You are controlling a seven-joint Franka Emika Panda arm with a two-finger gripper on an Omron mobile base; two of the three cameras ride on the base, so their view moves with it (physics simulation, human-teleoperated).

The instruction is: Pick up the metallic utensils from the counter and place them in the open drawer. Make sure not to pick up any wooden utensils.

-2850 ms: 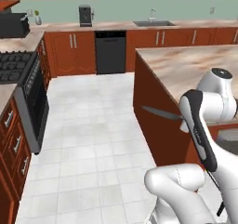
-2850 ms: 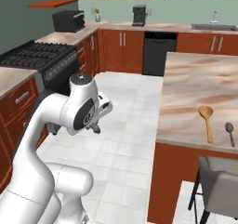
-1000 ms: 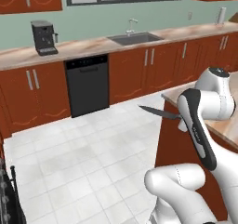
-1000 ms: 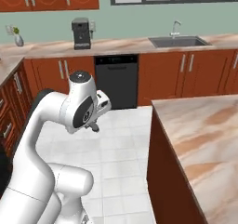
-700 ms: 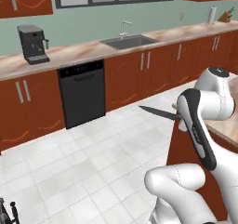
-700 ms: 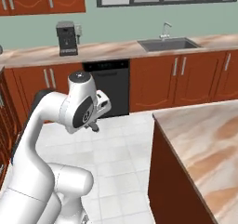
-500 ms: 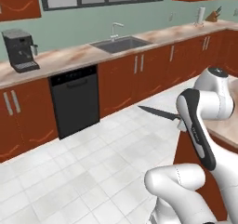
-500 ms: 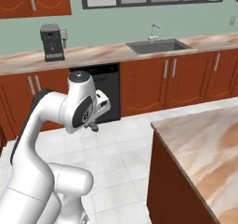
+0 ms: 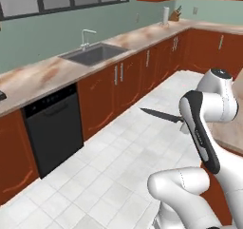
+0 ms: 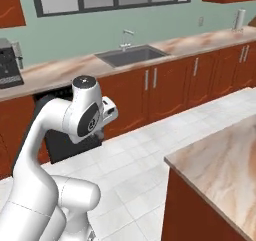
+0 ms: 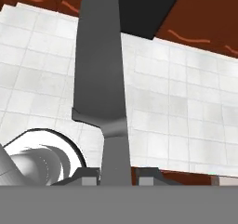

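Base swung since earlier; my jaws clamp knife, blade sticking out sideways from them; drawer unseen.

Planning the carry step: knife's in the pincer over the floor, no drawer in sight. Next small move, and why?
Probably keep turning the base toward the drawer, grip unchanged. The pincer is shut on the knife, whose blade sticks out level over the floor tiles, and only a corner of the island counter is in view.

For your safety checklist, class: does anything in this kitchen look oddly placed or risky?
Yes: the knife sits in the claw, blade sticking out sideways over the tiled floor, bare tip pointing towards the cabinets.
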